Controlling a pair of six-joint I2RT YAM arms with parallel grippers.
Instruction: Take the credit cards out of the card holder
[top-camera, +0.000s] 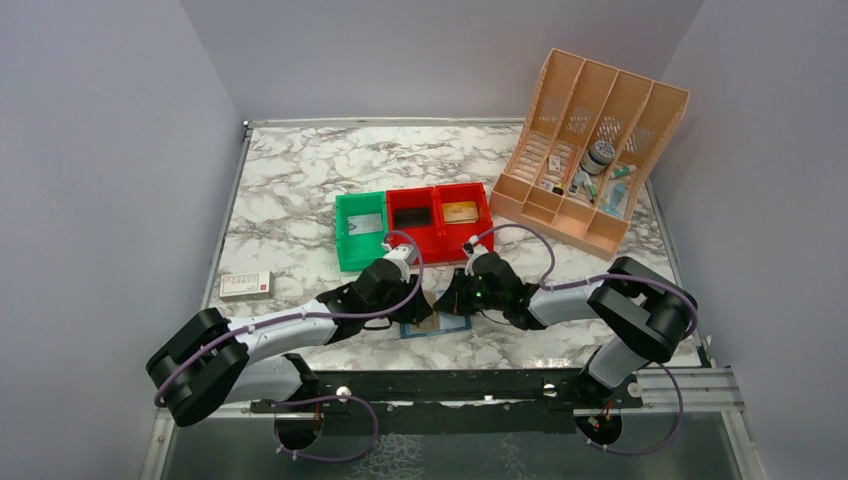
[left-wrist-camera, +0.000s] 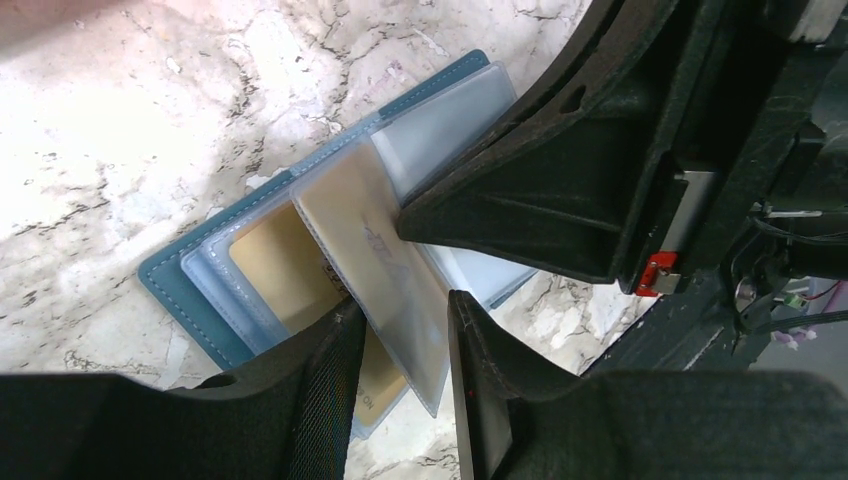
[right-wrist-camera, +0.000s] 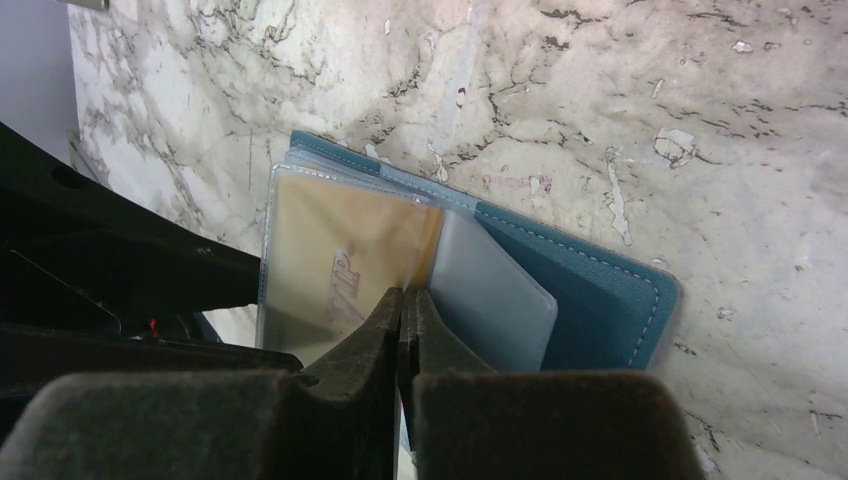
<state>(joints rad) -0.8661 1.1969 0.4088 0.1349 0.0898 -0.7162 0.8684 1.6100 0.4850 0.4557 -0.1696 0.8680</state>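
The blue card holder lies open on the marble between both grippers, its clear sleeves fanned out. A tan-gold credit card rests in a lower sleeve. Another tan-gold card fills a raised sleeve, and an empty clear sleeve sits beside it. My right gripper is shut, pinching the edge of that raised sleeve. My left gripper has its jaws apart on either side of the same sleeve's lower end, without clamping it.
Behind the holder stand a green bin with a grey card and two red bins, one holding a gold card. A white-and-red flat box lies at the left. A peach desk organiser stands at the back right.
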